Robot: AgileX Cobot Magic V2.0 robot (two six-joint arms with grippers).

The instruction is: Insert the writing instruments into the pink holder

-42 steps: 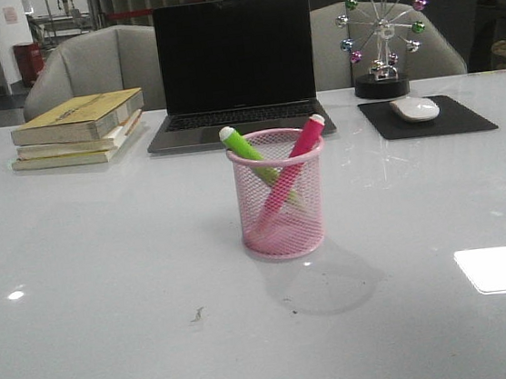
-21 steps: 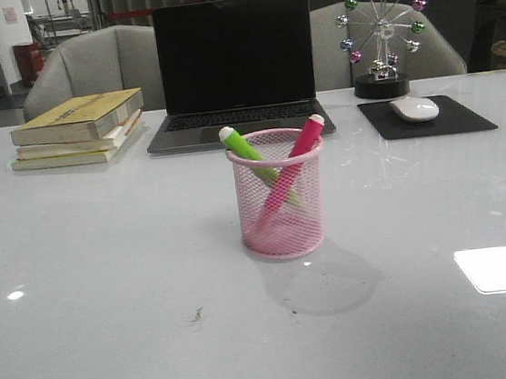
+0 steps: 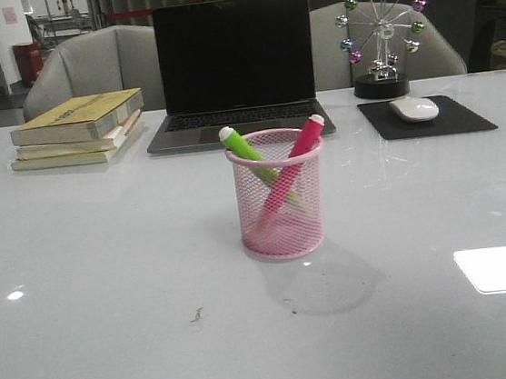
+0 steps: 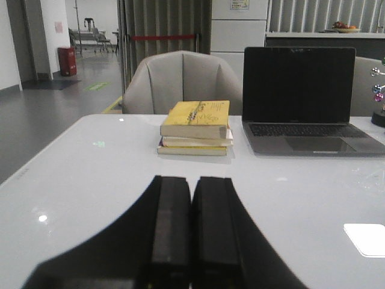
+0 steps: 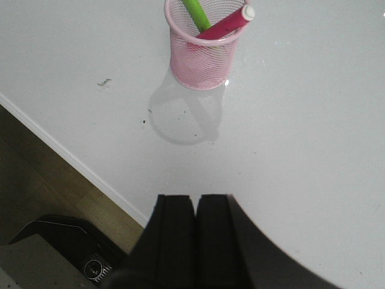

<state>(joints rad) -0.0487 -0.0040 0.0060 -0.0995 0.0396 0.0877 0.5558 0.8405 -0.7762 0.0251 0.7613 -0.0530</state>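
Note:
The pink holder point(image 3: 281, 206) stands upright in the middle of the white table. Both markers lean crossed inside it: the lime green marker point(image 3: 246, 148) tips left, the magenta marker point(image 3: 301, 146) tips right, pale ends up. The right wrist view also shows the pink holder point(image 5: 201, 57) with the green marker point(image 5: 197, 13) and magenta marker point(image 5: 225, 24) in it. My right gripper point(image 5: 195, 200) is shut and empty, well back from the cup near the table's front edge. My left gripper point(image 4: 192, 182) is shut and empty over bare table, facing the books. Neither arm shows in the front view.
A stack of books point(image 3: 79, 129) lies at the back left, an open laptop point(image 3: 235, 68) behind the cup. A mouse point(image 3: 415, 109) on a black pad point(image 3: 428, 119) and a ball-wheel ornament point(image 3: 380, 38) sit back right. Grey chairs point(image 3: 93, 66) stand beyond the table.

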